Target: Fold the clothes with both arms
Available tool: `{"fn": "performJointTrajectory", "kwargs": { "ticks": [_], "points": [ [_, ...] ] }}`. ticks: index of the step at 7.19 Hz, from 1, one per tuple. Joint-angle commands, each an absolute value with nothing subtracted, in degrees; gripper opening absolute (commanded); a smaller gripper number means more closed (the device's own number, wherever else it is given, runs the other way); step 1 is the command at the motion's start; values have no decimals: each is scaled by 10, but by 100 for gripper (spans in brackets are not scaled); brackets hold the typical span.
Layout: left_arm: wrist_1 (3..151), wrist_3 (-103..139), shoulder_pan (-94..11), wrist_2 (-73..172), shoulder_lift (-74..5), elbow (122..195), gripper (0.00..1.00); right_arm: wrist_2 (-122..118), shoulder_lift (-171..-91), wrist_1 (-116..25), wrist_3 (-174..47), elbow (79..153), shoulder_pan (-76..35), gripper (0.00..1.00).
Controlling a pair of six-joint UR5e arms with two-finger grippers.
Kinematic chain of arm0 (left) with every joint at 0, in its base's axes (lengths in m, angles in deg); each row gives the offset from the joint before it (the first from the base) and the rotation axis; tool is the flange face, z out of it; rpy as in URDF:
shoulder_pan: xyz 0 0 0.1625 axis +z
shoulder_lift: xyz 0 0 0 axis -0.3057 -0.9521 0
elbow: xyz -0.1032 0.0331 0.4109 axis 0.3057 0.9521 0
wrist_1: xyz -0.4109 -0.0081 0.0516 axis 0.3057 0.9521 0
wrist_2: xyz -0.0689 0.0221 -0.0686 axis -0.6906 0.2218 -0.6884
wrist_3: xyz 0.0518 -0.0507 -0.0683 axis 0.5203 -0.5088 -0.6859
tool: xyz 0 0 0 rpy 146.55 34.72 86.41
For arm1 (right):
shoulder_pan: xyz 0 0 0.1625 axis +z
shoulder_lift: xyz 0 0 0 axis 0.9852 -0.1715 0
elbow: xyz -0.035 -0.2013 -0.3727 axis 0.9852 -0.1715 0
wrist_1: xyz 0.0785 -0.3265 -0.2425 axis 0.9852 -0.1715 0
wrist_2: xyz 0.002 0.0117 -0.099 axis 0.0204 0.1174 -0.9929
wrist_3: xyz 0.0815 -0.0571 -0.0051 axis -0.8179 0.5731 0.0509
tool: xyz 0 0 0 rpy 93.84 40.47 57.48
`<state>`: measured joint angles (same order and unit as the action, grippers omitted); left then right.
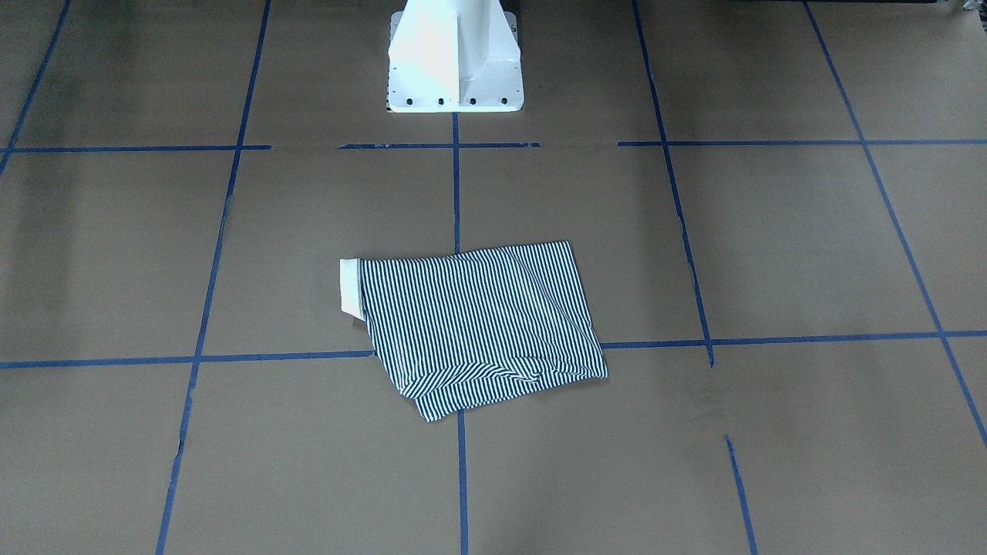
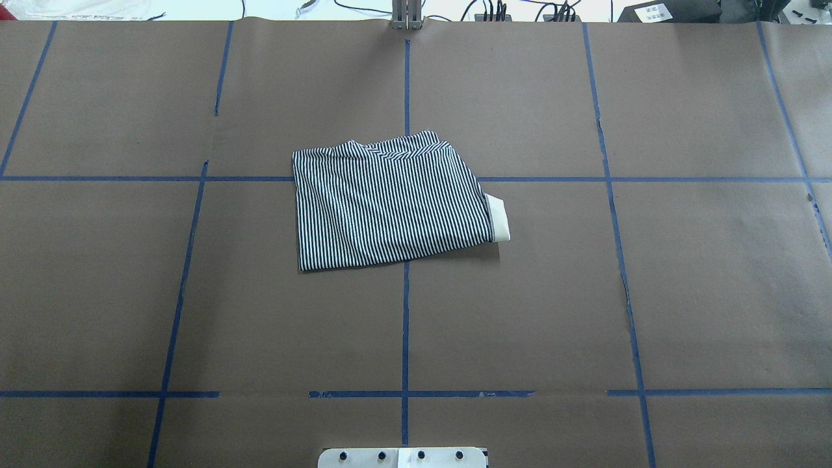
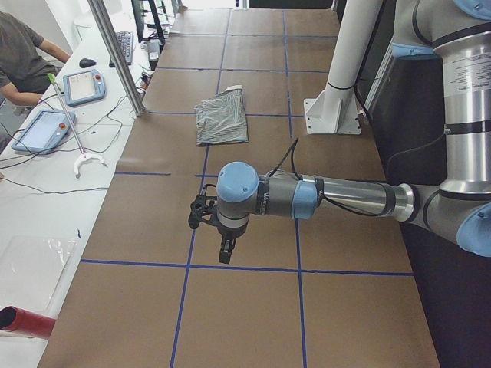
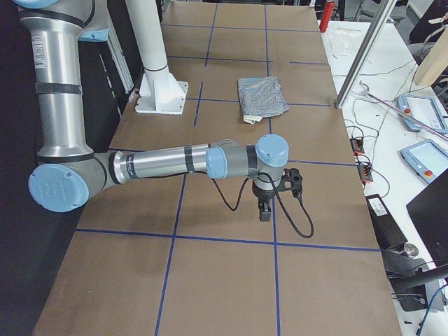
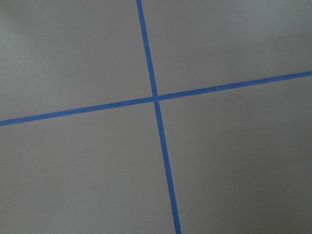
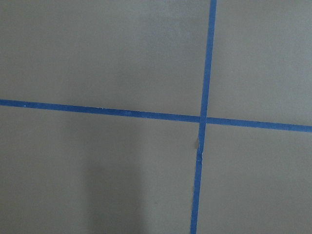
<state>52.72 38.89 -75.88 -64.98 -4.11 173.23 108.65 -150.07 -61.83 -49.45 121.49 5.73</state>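
We see the shirt [image 2: 390, 201] lying folded mid-bench [image 2: 650, 292], its collar [image 2: 499, 220] poking toward the right arm's side. The left hand [image 3: 225, 251] and right hand [image 4: 264, 210] hang well apart from it; open or closed, we cannot tell.

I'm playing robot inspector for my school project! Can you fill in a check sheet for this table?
Surface: brown paper table lying flat, marked with a blue tape grid.
Job's things: striped shirt lies folded near the middle, with its cream collar poking out on the robot's right.
Clutter: nothing seen.
Grippers: left gripper and right gripper hover over bare paper, far from the shirt. Whether they are open or shut cannot be told.
Cables: black cable loops from the right wrist. Loose wires lie on the side bench.
Surroundings: white pedestal; seated person beside control tablets.
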Motion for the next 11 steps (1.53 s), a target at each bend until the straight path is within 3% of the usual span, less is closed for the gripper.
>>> {"fn": "performJointTrajectory", "kwargs": {
  "ticks": [1,7,9,11],
  "points": [
    [559,387,-758,-645,-33,1730,100,1073,-1503,-616,-491,1216,44,100],
    [695,230,-683,-644,-33,1709,100,1090,-1525,-613,-496,1215,45,100],
    [670,235,-682,-649,-2,1756,100,1087,-1515,-617,-495,1204,44,100],
    [510,310,-685,-642,3,1818,100,1089,-1517,-616,-492,1197,44,100]
  ]
}}
